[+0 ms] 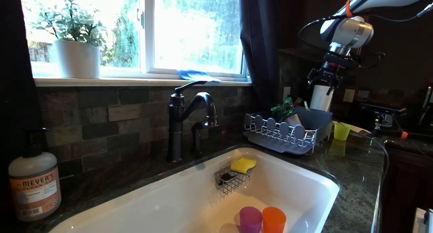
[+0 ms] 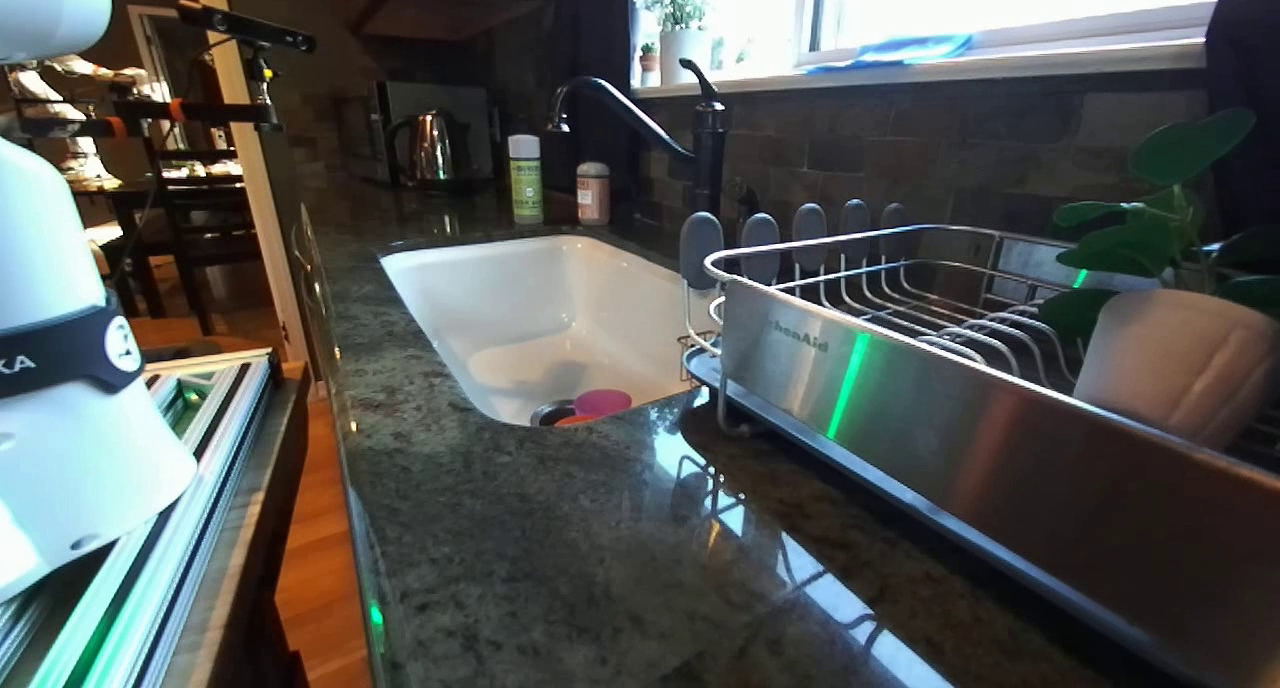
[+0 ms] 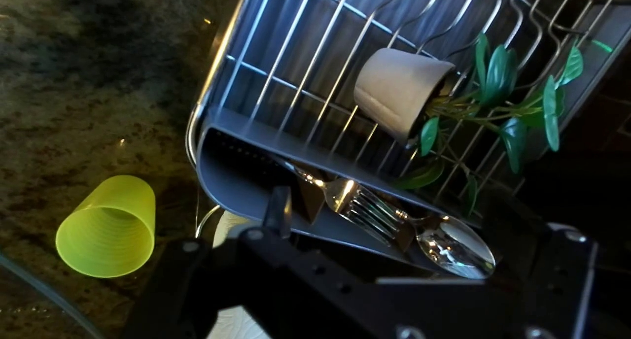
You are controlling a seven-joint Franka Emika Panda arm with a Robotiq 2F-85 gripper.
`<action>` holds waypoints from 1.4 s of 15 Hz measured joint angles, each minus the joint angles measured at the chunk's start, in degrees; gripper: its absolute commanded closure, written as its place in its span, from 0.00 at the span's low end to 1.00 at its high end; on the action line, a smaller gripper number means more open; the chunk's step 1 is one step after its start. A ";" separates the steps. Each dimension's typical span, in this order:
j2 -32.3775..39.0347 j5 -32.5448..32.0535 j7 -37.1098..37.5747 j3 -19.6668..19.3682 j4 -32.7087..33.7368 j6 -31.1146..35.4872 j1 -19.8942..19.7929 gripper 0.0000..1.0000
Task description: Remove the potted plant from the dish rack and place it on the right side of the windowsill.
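Observation:
The small potted plant lies tilted on its side in the dish rack, its white pot [image 3: 399, 90] and green leaves plain in the wrist view. Its pot also shows in both exterior views [image 1: 293, 120] [image 2: 1170, 368]. The dish rack [image 2: 950, 418] stands on the counter beside the sink; its wire rim [image 3: 217, 65] shows in the wrist view. The windowsill [image 1: 135, 82] runs under the window, above the faucet, and also shows in an exterior view [image 2: 1060, 65]. My gripper [image 1: 321, 86] is open and empty, above and beyond the rack, apart from the plant.
A grey cutlery holder [image 3: 246, 132] with fork and spoon is at the rack's end. A yellow-green cup [image 3: 111, 225] and paper roll [image 1: 320, 98] stand nearby. The faucet [image 1: 176, 128] rises before the windowsill. A blue cloth [image 1: 196, 75] and bushy plant [image 1: 77, 58] are on the sill.

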 measured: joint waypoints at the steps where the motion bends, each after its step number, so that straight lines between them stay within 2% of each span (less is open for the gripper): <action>1: 0.07 -0.10 1.15 0.24 0.05 -0.02 -0.11 0.00; 6: 3.43 -0.36 16.51 2.99 0.90 -4.68 0.37 0.00; 10: 6.49 -0.64 30.47 4.29 1.63 -4.35 1.68 0.00; 13: 8.26 -2.45 38.01 4.29 2.33 -3.16 2.19 0.00; 15: 9.12 -4.57 41.20 4.28 2.34 -1.60 2.27 0.00; 18: 10.49 -6.81 42.07 4.29 2.42 -0.87 2.25 0.01; 21: 12.11 -6.67 40.29 4.64 3.06 -0.87 2.03 0.12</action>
